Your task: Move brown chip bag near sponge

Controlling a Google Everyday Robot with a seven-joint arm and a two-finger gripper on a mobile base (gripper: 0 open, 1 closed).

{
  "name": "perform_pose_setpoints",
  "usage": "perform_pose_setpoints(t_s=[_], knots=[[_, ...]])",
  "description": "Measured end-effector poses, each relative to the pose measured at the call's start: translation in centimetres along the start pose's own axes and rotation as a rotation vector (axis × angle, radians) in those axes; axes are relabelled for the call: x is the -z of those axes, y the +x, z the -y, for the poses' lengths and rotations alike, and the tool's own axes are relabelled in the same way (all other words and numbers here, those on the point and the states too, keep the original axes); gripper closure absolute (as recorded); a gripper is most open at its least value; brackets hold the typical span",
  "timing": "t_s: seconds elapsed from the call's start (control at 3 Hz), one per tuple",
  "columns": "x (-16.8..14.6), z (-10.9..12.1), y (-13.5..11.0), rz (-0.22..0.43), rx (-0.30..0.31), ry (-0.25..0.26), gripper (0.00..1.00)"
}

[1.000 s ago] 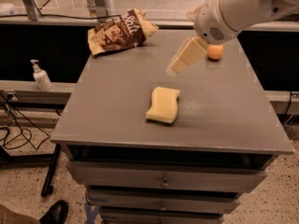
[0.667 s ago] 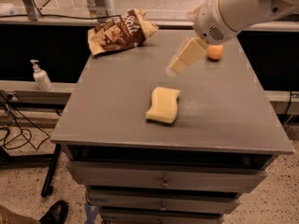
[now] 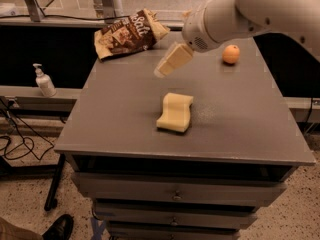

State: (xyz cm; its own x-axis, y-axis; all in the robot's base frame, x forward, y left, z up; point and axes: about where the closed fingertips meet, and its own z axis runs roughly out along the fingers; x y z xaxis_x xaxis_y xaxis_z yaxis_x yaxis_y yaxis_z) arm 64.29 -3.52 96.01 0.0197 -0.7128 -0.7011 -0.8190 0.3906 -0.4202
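Grey cabinet top (image 3: 125, 129) with drawers beneath, dark shelving behind. Brown chip bag (image 3: 131, 34) lies crumpled at the far-left corner, well apart from the sponge (image 3: 175, 112), which rests near the centre, toward the near edge. Gripper (image 3: 170, 63) hangs above the surface, just right of the bag and nearer; it is open, and nothing is seen in it. Step in hand, as judged: reaching for the bag. A sound grasp would take the bag's crinkled bulk, not a thin edge, lift it clear, and set it beside the sponge without nudging it. Orange (image 3: 230, 54) sits far right; pump bottle (image 3: 44, 80) stands on a ledge at left.
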Motion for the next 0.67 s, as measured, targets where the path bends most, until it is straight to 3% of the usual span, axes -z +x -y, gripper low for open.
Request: perform_pose_setpoints(t_s=[0.33,0.67], knots=[[-5.4,2.4,-1.5,0.073,0.021,0.056,0.00],[-10.2,4.4,-2.4,0.100,0.011,0.111,0.00]])
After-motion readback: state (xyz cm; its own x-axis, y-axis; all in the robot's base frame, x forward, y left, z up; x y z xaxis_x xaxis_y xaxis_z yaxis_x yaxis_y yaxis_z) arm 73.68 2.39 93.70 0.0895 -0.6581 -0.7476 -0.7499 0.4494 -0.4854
